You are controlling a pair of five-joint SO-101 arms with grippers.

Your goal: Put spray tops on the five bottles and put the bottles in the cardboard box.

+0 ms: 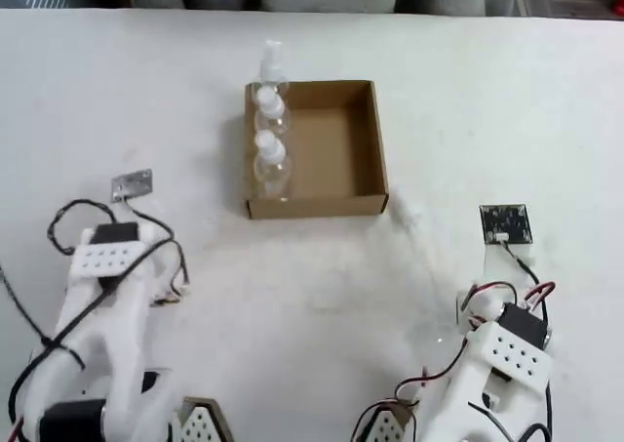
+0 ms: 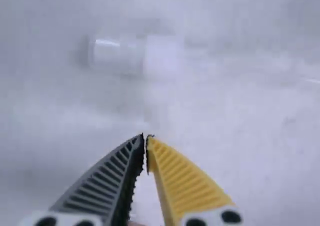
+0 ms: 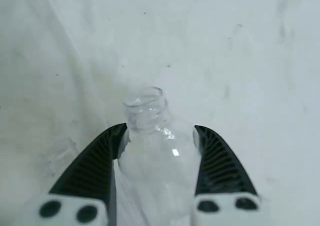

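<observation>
Clasping an uncapped bottle (image 3: 150, 161), right tool (image 3: 160, 131) angled down toward table (image 3: 250, 46).

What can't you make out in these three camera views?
Left wrist view: the white object on the table is blurred; spray top or not, unclear.
Right wrist view: the frame edge cuts off the clear bottle in the right gripper.
High view: the farthest bottle at the cardboard box corner is too small to place inside or outside.
</observation>
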